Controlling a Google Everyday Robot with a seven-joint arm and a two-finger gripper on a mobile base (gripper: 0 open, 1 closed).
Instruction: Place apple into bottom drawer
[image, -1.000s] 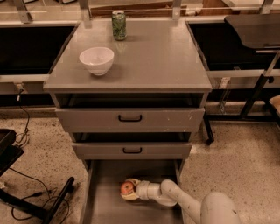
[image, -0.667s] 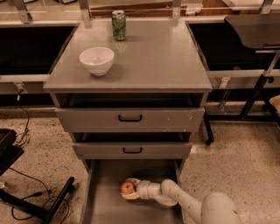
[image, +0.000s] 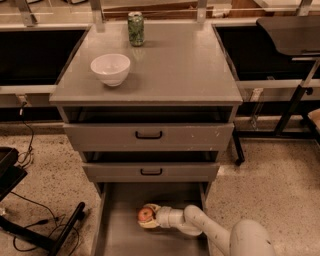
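Observation:
The small red-orange apple (image: 145, 215) sits between the fingers of my gripper (image: 147, 216), low inside the open bottom drawer (image: 118, 235), a long grey tray pulled out at the foot of the cabinet. My white arm reaches in from the lower right. The gripper is opening around the apple, close to the drawer floor near its middle. Whether the apple touches the floor cannot be told.
The two upper drawers (image: 148, 135) with black handles are slightly pulled out. A white bowl (image: 110, 68) and a green soda can (image: 135, 29) stand on the cabinet top. Black cables and a stand leg (image: 65, 230) lie on the floor to the left. A table leg (image: 287, 107) stands to the right.

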